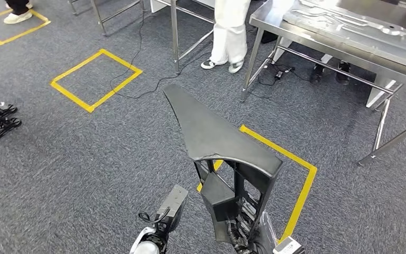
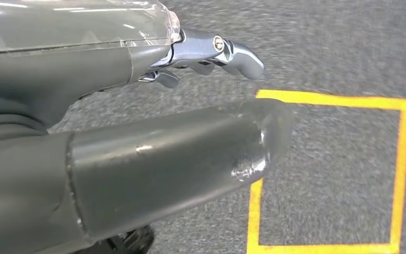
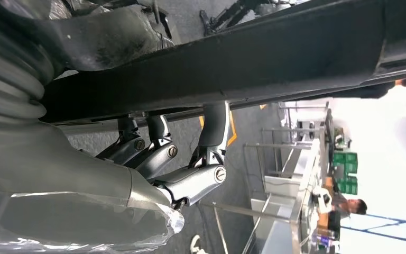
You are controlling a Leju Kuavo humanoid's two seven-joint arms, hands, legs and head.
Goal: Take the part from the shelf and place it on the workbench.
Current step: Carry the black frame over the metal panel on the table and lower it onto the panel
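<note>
The right hand (image 3: 164, 164) curls its fingers under the long dark grey moulded plastic part (image 1: 211, 137), carried above the carpet; the left hand (image 2: 137, 132) holds nothing. Keep it level approaching the steel workbench (image 1: 275, 24).

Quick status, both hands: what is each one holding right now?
Left hand: holds nothing, fingers apart above the carpet.
Right hand: fingers gripping the black part.
</note>
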